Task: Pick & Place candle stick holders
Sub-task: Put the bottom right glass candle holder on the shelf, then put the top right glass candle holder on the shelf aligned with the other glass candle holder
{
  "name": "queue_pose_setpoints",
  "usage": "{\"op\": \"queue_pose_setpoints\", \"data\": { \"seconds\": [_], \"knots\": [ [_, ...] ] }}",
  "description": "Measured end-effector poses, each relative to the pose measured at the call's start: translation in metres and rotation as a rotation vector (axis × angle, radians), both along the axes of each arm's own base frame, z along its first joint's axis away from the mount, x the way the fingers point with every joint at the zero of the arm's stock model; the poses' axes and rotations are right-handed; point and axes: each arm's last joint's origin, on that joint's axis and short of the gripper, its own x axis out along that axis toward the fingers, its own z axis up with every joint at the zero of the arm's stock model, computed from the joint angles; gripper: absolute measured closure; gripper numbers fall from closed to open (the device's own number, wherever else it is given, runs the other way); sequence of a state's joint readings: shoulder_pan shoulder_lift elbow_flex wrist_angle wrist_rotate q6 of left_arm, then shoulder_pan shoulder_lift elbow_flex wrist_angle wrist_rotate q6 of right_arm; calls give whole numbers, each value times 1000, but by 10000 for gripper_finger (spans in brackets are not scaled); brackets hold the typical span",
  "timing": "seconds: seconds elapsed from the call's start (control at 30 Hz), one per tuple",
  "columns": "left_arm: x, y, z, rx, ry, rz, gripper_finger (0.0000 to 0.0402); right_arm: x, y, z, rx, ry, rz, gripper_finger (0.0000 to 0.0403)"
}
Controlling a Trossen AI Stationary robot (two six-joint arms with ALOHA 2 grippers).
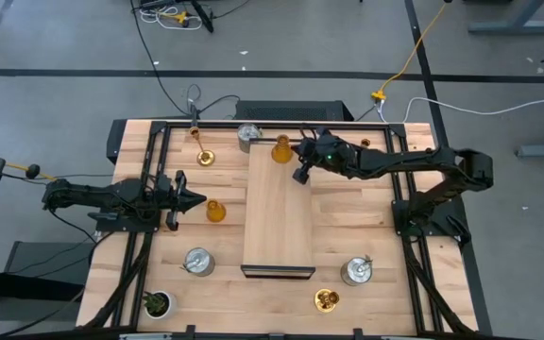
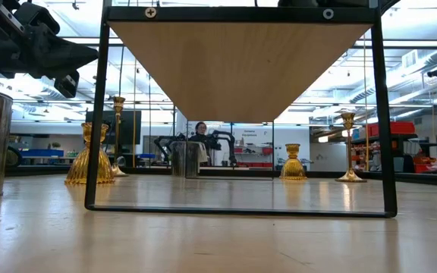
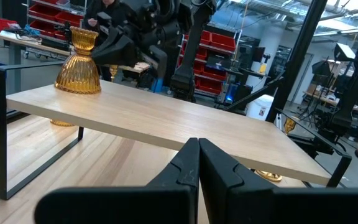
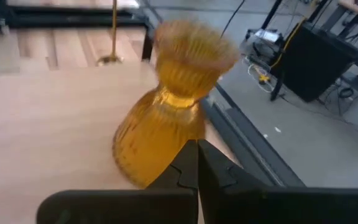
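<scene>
One amber holder [image 1: 281, 148] stands upright at the far end of the raised wooden shelf [image 1: 278, 222], just beside the right pincer [image 1: 301, 175], whose fingers are pressed together and hold nothing. In the right wrist view this holder [image 4: 166, 99] sits right ahead of the closed tips, bell-shaped and ribbed, with a narrow waist under a flared cup. It looks like glass: stiff, smooth, likely slippery and breakable, and probably moderately heavy for its size. The waist seems the safest place to pinch, since the ribbed skirt slopes and could squirt out of the fingers.

A second amber holder [image 1: 215, 211] rests on the tabletop [image 1: 385, 236] to the left of the shelf, just ahead of the left pincer [image 1: 196, 199], also pressed shut and empty. Farther out stand a gold stemmed holder [image 1: 204, 157] near the back, another gold one [image 1: 326, 300] at the front, and squat silver holders [image 1: 197, 262] on either side. A small potted plant [image 1: 157, 303] sits in the front left corner.
</scene>
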State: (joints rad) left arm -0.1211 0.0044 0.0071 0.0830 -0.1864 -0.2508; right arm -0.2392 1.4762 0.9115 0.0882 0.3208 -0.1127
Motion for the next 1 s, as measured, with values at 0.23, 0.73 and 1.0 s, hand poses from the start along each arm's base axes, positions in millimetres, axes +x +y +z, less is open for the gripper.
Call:
{"op": "queue_pose_setpoints", "data": {
  "seconds": [0.23, 0.73, 1.0],
  "knots": [
    [0, 0, 0, 0, 0, 0, 392, 3, 0, -5, 5, 7, -2, 403],
    [0, 0, 0, 0, 0, 0, 392, -15, 8, 16, -23, 13, -42, 403],
    [0, 0, 0, 0, 0, 0, 392, -42, 7, 46, -124, -13, -156, 403]
  ]
}}
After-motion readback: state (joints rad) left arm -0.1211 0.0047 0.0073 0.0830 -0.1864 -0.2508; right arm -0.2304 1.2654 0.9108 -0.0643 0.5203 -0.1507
